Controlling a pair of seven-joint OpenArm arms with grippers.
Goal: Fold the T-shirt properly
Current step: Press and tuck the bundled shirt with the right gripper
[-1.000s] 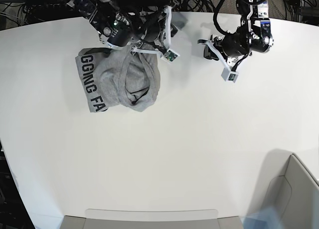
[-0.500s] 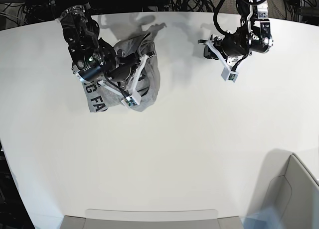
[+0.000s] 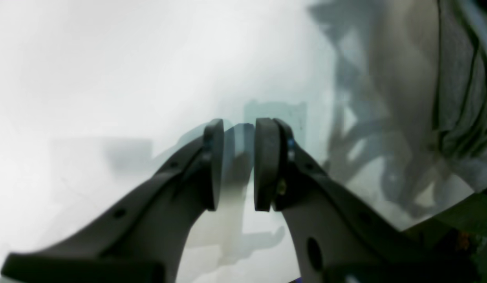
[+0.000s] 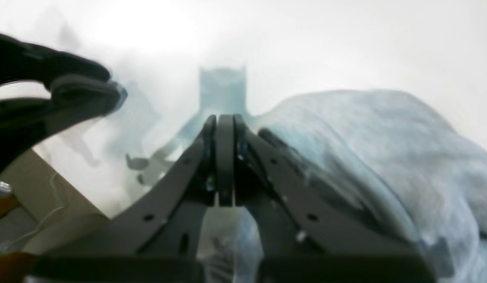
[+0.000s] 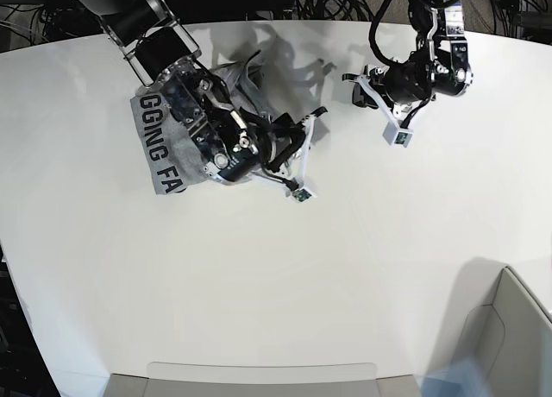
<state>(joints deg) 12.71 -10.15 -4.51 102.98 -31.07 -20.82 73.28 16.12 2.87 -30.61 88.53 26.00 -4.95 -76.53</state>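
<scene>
The grey T-shirt [image 5: 159,147] lies bunched at the back left of the white table [image 5: 285,276], with black lettering showing along its left edge. My right arm stretches across it, and my right gripper [image 5: 316,116] stands shut just past the shirt's right side. In the right wrist view its fingers [image 4: 224,125] are pressed together with nothing visible between the tips, and the T-shirt [image 4: 385,149] bulges beside them on the right. My left gripper [image 5: 352,82] hovers at the back right, apart from the shirt. Its pads [image 3: 263,165] stand a little apart around bare table, with the T-shirt [image 3: 455,78] far off.
A grey bin [image 5: 509,328] sits at the front right corner. A flat grey tray [image 5: 259,380] lies along the front edge. Cables [image 5: 328,0] run behind the table's back edge. Brown cardboard [image 4: 51,212] shows past the table edge in the right wrist view.
My right arm swung from behind the shirt, across it, to its right side, and the cloth under it got rumpled. The left arm has not moved.
</scene>
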